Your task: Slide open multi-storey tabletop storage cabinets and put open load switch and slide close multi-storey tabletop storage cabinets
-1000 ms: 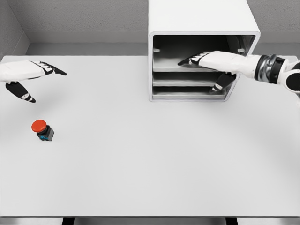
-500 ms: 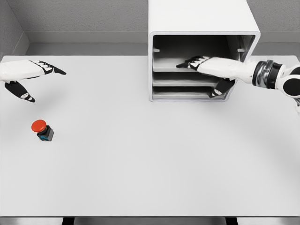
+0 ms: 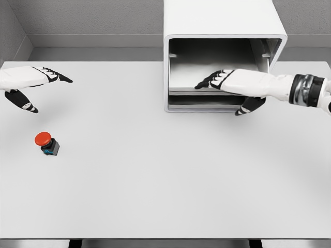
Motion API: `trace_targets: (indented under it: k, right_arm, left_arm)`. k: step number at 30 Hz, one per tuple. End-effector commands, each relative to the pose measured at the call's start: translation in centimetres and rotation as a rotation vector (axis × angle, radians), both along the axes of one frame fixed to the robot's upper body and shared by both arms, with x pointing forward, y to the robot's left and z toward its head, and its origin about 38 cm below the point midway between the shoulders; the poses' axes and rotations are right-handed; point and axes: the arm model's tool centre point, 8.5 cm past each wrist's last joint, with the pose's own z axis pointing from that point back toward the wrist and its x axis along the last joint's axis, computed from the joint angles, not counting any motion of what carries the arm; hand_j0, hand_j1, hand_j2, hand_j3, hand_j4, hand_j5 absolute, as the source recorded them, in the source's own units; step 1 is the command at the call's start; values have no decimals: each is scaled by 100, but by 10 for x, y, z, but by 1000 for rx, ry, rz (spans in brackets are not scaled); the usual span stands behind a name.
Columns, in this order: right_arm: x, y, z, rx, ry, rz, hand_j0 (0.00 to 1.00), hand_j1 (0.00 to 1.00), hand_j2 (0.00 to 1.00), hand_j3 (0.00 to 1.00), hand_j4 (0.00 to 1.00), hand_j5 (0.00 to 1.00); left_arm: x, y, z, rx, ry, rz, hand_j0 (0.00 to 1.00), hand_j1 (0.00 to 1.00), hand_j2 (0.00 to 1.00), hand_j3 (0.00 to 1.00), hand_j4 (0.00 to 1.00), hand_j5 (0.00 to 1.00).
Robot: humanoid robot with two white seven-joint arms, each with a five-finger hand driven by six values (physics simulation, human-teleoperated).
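The right hand (image 3: 227,81) grips a cabinet (image 3: 223,31) drawer (image 3: 207,91), sliding it out; the switch (image 3: 46,143) waits at 9 o'clock, untouched.

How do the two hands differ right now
The right hand reaches into the cabinet, fingers on a shelf, thumb below; the left hand hovers open over the table, touching nothing. The right sits far from the switch, the left just above it. Both are white with dark fingertips.
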Motion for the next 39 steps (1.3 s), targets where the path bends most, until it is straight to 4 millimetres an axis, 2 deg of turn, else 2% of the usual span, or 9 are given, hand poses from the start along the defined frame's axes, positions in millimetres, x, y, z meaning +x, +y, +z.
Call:
trace_targets:
  k: [1,6,10,12,15,22,28,35,39]
  right_arm:
    - [-3,-1,3,-1,-6,12,100,100,100,100,100,100]
    - [-18,-6,-1,-29,-8,52,100,100,100,100,100,100]
    - [-24,-18,16,26,-68,73,100,100,100,100,100,100]
    - [-29,-38,31,74,-83,48,100,100,100,100,100,100]
    - [-28,-43,36,97,-87,31,100,100,100,100,100,100]
    - [-24,-41,14,74,-10,-15,100,100,100,100,100,100]
    - [-33,-38,17,54,-34,36,100,100,100,100,100,100]
    - [-19,-45,2,45,60,-149,100,100,100,100,100,100]
    - [-19,-35,-8,8,80,-127,100,100,100,100,100,100]
  left_arm:
    - [0,1,1,-4,-1,4,100,100,100,100,100,100]
    - [0,1,1,-4,-1,4,100,100,100,100,100,100]
    - [0,2,1,-3,-1,6,100,100,100,100,100,100]
    - [0,2,2,-4,-1,5,100,100,100,100,100,100]
    - [0,1,2,-4,-1,4,100,100,100,100,100,100]
    - [-1,2,2,-3,-2,5,100,100,100,100,100,100]
    - [-1,2,2,-3,-2,5,100,100,100,100,100,100]
    - [-1,2,3,-3,-2,4,100,100,100,100,100,100]
    - [-12,21,17,37,-14,23,100,100,100,100,100,100]
